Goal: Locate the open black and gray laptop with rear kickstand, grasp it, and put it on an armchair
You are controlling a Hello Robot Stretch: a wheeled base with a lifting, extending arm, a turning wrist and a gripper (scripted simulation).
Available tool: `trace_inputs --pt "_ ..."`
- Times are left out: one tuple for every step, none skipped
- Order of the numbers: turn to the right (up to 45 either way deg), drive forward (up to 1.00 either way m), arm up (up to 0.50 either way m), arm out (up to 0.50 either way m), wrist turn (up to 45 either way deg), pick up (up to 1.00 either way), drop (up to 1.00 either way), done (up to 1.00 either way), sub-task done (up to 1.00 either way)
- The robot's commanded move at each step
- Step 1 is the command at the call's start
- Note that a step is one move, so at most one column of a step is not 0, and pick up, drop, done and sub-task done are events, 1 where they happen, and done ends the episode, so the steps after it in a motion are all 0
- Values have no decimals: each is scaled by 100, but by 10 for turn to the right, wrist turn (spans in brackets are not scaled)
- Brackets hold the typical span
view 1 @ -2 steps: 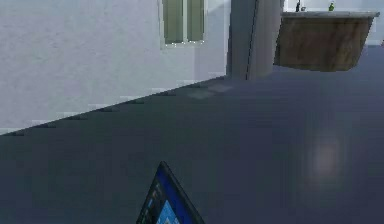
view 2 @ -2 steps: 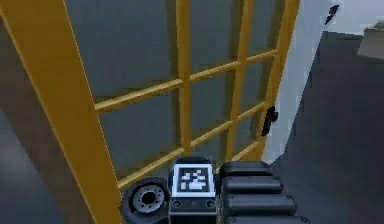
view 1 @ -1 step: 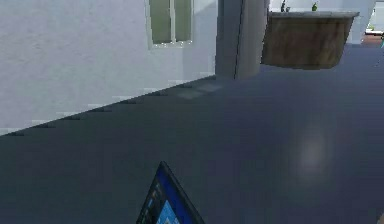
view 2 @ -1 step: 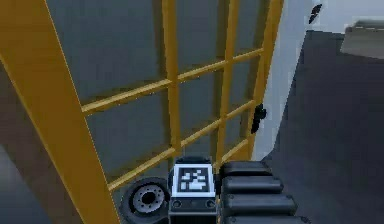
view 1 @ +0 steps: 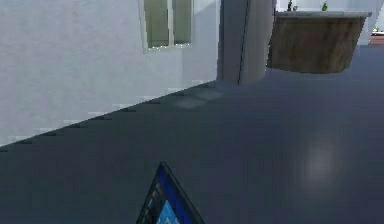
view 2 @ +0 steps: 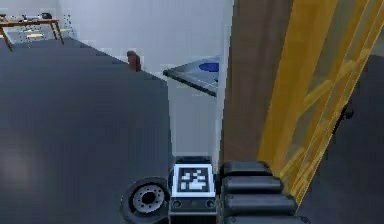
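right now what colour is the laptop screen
The laptop screen is blue, clearest in the forward view.

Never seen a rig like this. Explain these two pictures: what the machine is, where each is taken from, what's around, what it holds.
This is a wheeled robot with one reaching arm and a two-finger gripper, in a simulated house. The forward view looks ahead and down: a dark floor, a white wall with a window, a rounded wooden counter at upper right, and at the bottom edge what looks like the open laptop, a dark wedge with a blue screen. The arm side view looks out sideways from the robot's body. Along its bottom sit the arm's dark blocks, a white marker square, and left of that a dark round wheel. Farther out stands a grey tabletop. The gripper's far end can't be made out, so I cannot tell whether it holds anything.
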Motion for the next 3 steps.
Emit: trace_inputs --pt "390 0 0 0 0 0 0 0 0" --pt "30 0 0 0 0 0 0 0 0" --pt "0 100 0 0 0 0 0 0 0"
